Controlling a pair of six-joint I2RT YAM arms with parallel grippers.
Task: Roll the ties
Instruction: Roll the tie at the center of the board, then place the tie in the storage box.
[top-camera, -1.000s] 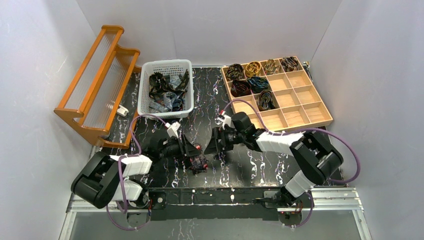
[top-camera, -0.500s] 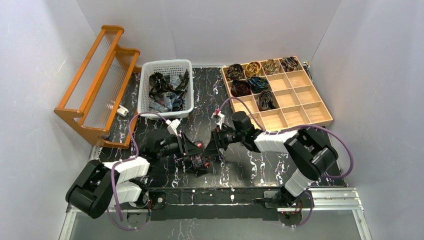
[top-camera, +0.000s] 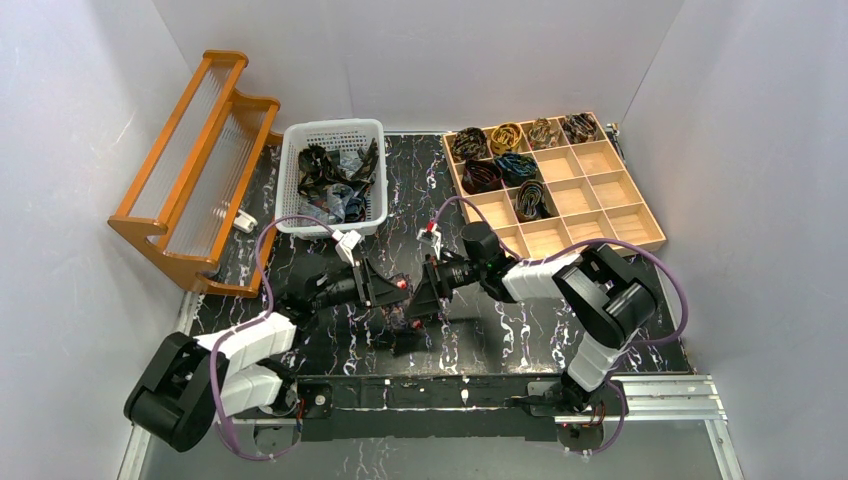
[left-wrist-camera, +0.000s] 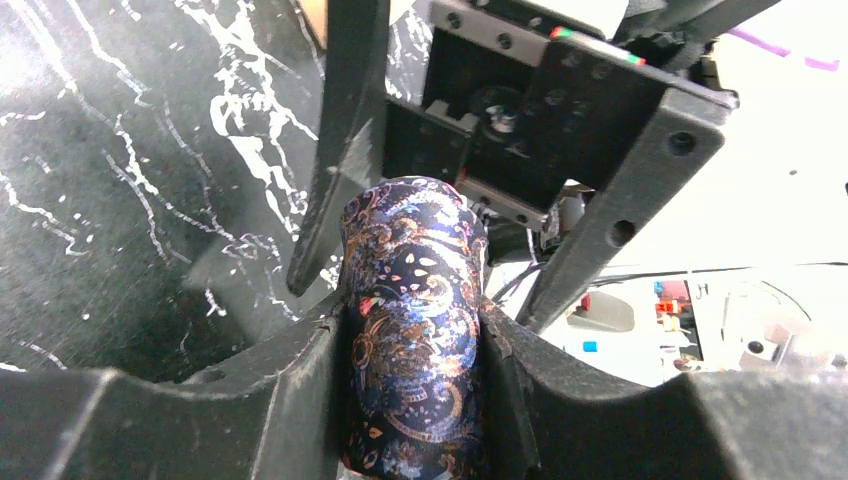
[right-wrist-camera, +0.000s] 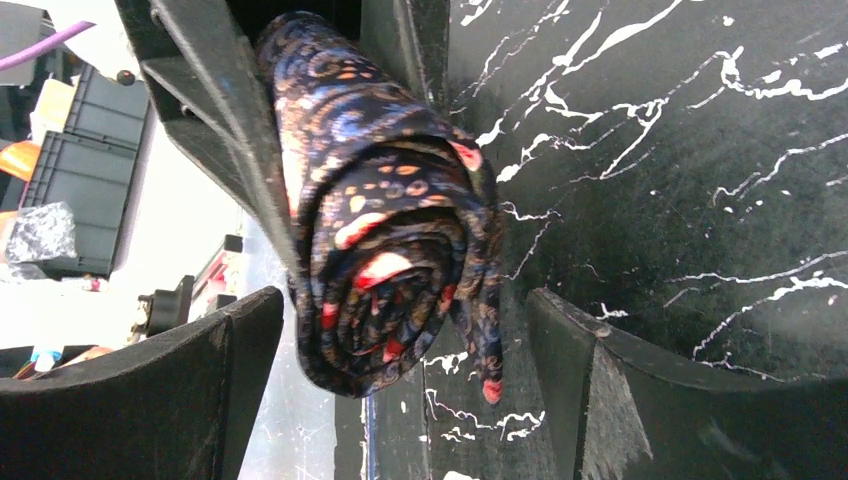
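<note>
Over the bench (top-camera: 500, 330), my left fingers (left-wrist-camera: 250, 400) pinch the rolled paisley tie (left-wrist-camera: 415, 330) against uncoiling; right fingers (right-wrist-camera: 200, 380) wide, straddling it.

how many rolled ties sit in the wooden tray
7 coils: four across the back row, two in the next row's left cells, one in the third row's second cell.

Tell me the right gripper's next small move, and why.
Probably close the right gripper on the rolled tie. Its jaws stand open on either side of the coil's end, while the left gripper clamps the roll. The wooden tray with free compartments lies on the right arm's side, so a handover seems likely.
</note>
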